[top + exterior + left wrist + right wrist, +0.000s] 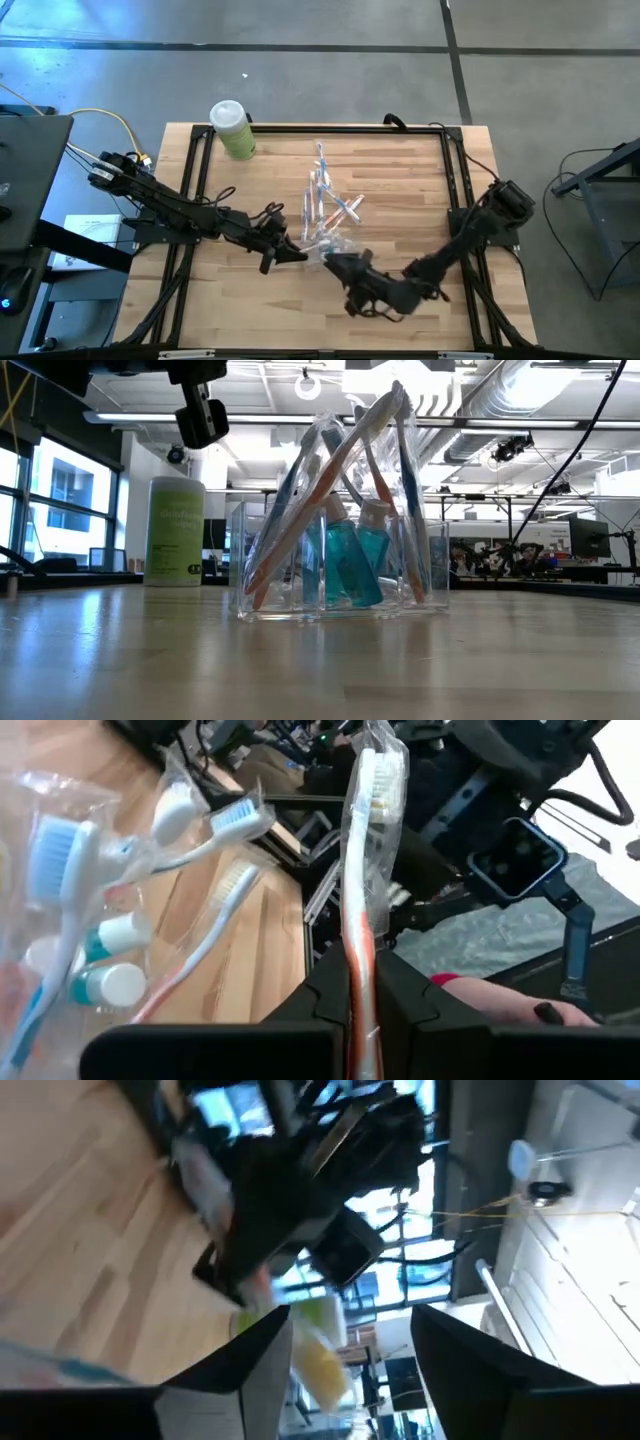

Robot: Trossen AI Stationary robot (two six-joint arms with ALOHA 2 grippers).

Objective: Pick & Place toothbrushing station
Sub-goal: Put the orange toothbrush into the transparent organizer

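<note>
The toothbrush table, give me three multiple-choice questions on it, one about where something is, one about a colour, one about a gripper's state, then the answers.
1. Where does the green bottle stand?
A. At the table's far left corner
B. Inside the holder
C. Between the two grippers

2. What colour are the small bottles in the clear holder?
A. Red
B. Teal
C. Black

3. What is the left gripper doing?
A. Open over bare wood
B. Shut on a wrapped toothbrush
C. Shut on the green bottle

Answers:
1. A, the high view shows it at the far left corner, apart from the brushes.
2. B, the low view shows teal bottles with pale caps.
3. B, the left wrist view shows an orange-handled wrapped toothbrush clamped between its fingers.
</note>
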